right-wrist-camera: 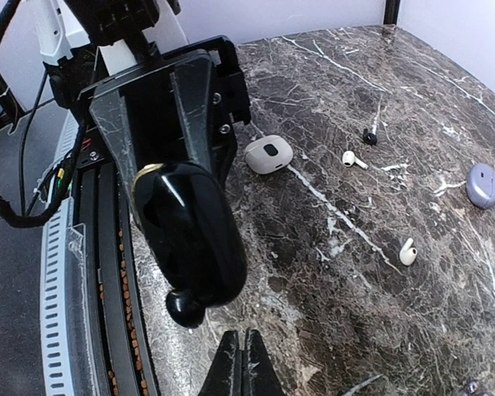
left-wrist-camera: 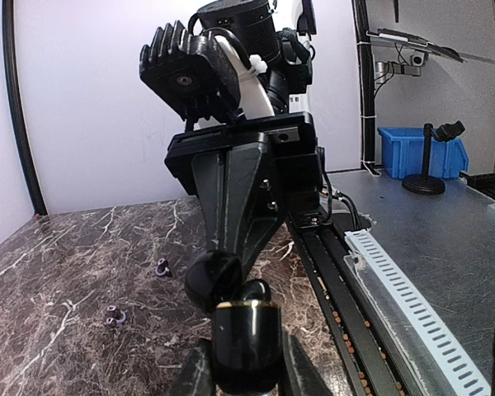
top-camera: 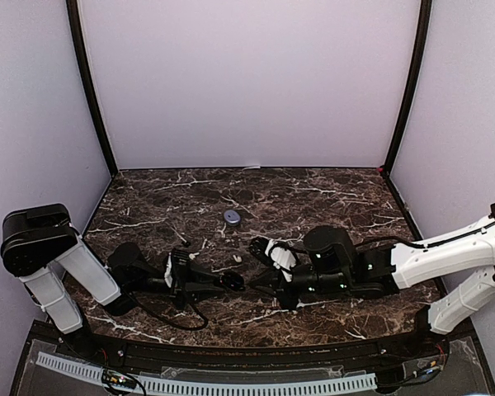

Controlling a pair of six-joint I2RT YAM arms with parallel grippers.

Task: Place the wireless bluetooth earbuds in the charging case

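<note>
Charging case [right-wrist-camera: 190, 231], glossy black, clamped in left claw [left-wrist-camera: 246, 371] above near edge of worktop [right-wrist-camera: 355, 132]; right claw [right-wrist-camera: 243, 363] together, seemingly empty. Hazard: slick shell slips.

A robot lab: blue parts bin [left-wrist-camera: 417, 154], walled marble table [left-wrist-camera: 66, 247].

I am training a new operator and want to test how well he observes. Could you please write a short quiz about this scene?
1. True or false: the right fingers are shut and hold nothing.
2. What do the left fingers hold? A) a white earbud B) a glossy black charging case C) a red case
3. In the right wrist view, what colour is the earbud lying nearest the stemmed white earbud?
Key: 1 true; 2 B; 3 black.
</note>
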